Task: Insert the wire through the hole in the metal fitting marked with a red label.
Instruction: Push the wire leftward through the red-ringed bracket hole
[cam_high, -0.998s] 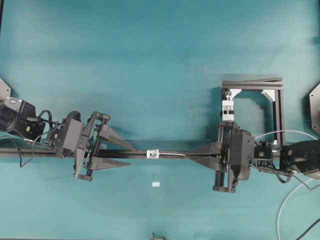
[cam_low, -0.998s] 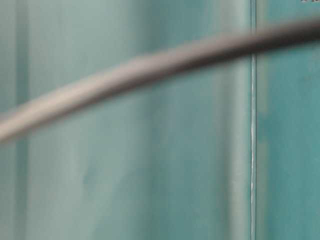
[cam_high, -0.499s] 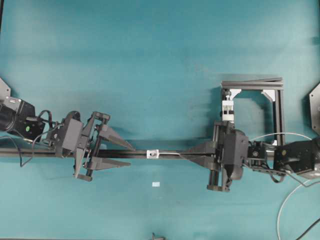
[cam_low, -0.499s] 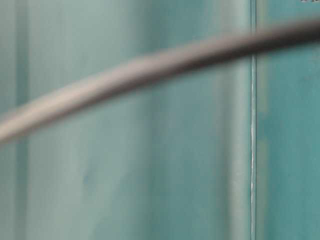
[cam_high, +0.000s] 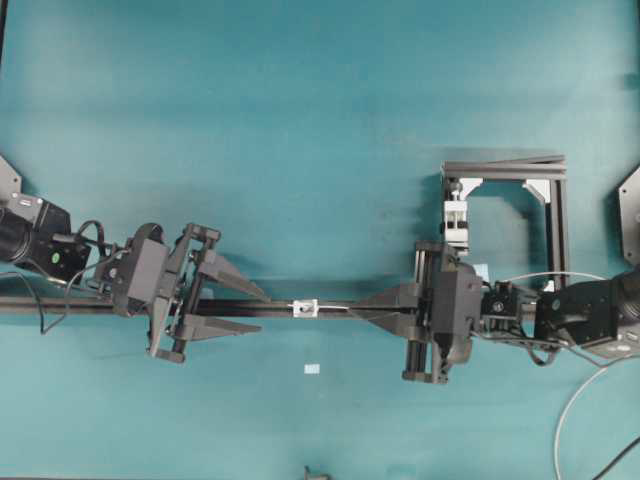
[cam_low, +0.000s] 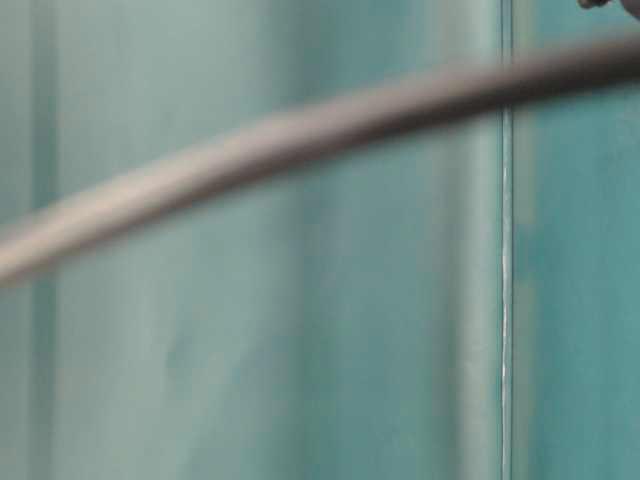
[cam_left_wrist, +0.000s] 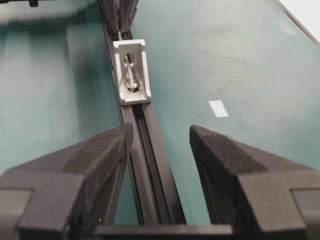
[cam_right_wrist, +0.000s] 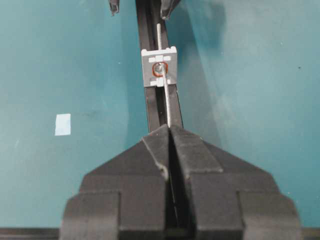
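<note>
Arms reach level toward each other along the black rail (cam_high: 260, 303). Right tool (cam_right_wrist: 169, 131) is clamped on the wire (cam_right_wrist: 167, 102), which passes through the red-ringed hole (cam_right_wrist: 158, 68) in the metal fitting (cam_right_wrist: 159, 65) on the rail; beyond, left tool (cam_left_wrist: 159, 137) stands apart, straddling the rail.

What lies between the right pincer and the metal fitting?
Only the wire, spanning above the black rail from the right pincer into the metal fitting; right wrist view.

Two arms facing along a black rail (cam_high: 260, 305) on teal table (cam_high: 300, 120).
Left gripper (cam_high: 252, 309) straddles the rail, fingers apart. Right gripper (cam_high: 362, 308) pinched on the wire (cam_high: 335, 310), which reaches the metal fitting (cam_high: 305, 308). Pale tape scrap (cam_high: 312, 370) below; metal frame (cam_high: 520, 200) upper right.
</note>
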